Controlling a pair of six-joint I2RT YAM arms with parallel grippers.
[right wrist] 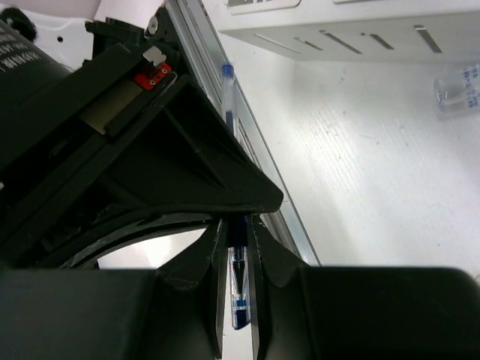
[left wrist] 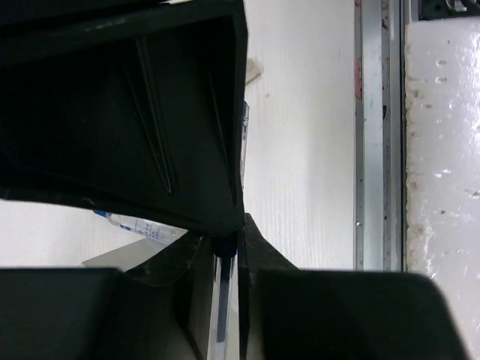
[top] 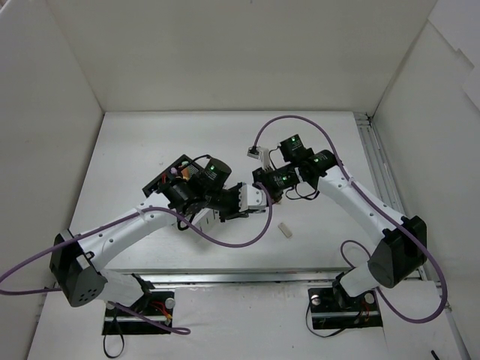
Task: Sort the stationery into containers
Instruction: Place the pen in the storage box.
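Two sets of jaws meet on one blue pen (right wrist: 227, 97) above the desk (top: 315, 150): your right jaws (right wrist: 237, 232) clamp it, your left jaws (left wrist: 227, 247) look closed on it too, pen lengthwise through both. The black box (top: 161, 180), nearer your left arm, holds coloured bits; the white box (right wrist: 337, 30) hides its contents

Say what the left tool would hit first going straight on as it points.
The left tool would first meet the right gripper, right in front of it.
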